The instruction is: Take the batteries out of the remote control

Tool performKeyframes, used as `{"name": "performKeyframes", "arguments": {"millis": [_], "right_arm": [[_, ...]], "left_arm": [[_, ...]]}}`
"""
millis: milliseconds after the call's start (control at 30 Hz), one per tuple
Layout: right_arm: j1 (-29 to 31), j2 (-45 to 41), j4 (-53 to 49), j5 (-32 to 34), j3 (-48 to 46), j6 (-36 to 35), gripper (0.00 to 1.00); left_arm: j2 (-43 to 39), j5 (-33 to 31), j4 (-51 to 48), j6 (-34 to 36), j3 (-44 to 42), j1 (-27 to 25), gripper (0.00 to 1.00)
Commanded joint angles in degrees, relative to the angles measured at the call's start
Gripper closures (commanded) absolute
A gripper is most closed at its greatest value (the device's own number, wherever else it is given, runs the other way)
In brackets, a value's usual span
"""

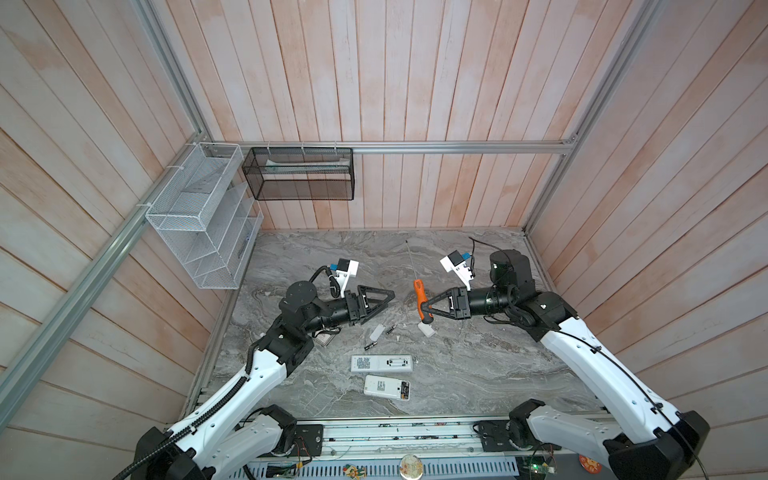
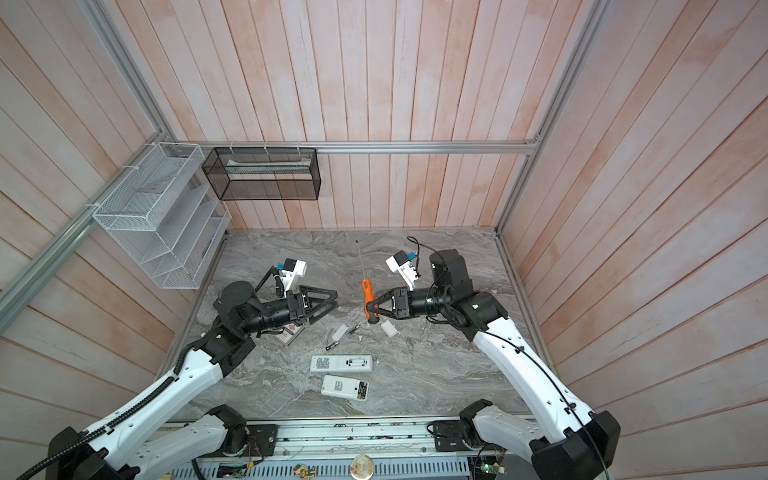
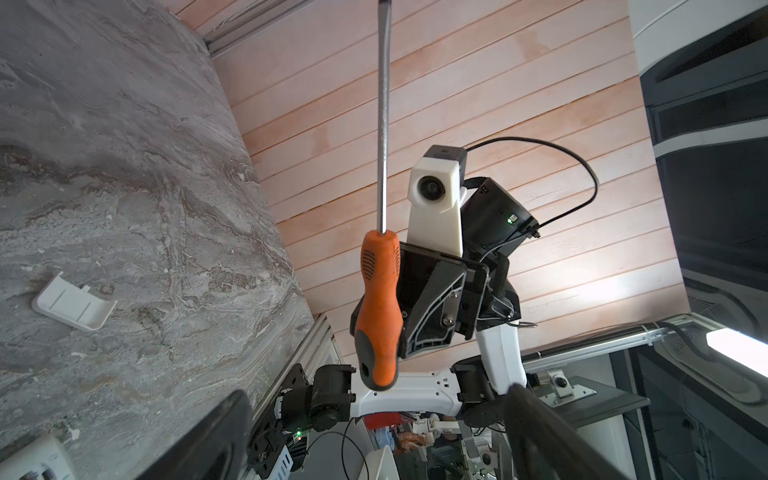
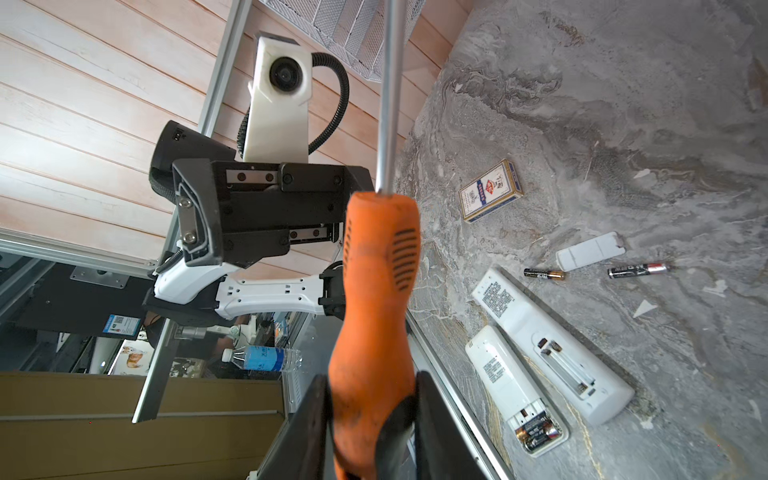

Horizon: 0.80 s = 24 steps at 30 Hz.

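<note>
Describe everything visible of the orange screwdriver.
The screwdriver has an orange handle with ribbed patches and a dark grey butt, and a long thin bare-metal shaft. The right gripper is shut on the handle's butt end, holding it off the table, shaft toward the back wall. Nothing else touches it.

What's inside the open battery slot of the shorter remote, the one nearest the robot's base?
Black batteries with gold and red marks, seemingly two side by side, lie in the shorter remote. The contacts and the floor beneath them are covered.
</note>
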Motion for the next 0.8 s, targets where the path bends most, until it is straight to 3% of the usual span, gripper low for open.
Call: {"name": "performKeyframes", "arguments": {"millis": [0,67,200,767], "right_arm": [[2.54,1.41,-7.60,5.09,5.55,-4.90,0.88],[4.42,2.74,-10.93,7.25,7.45,-6.81,0.89],[7.64,4.33,-13.32,9.92,9.92,-7.99,0.89],[13.50,5.54,-10.82,10.10,10.99,-5.97,0.90]], "left_arm": [[-0.15,-2.62,-4.68,4.14,4.70,0.36,0.10],[0.31,-4.53,-9.00,6.88,7.15,0.36,0.15],[1.74,-4.37,-8.37,6.66,9.09,0.36,0.17],[3.57,-6.39,-6.66,5.24,9.74,0.36,0.42]]}}
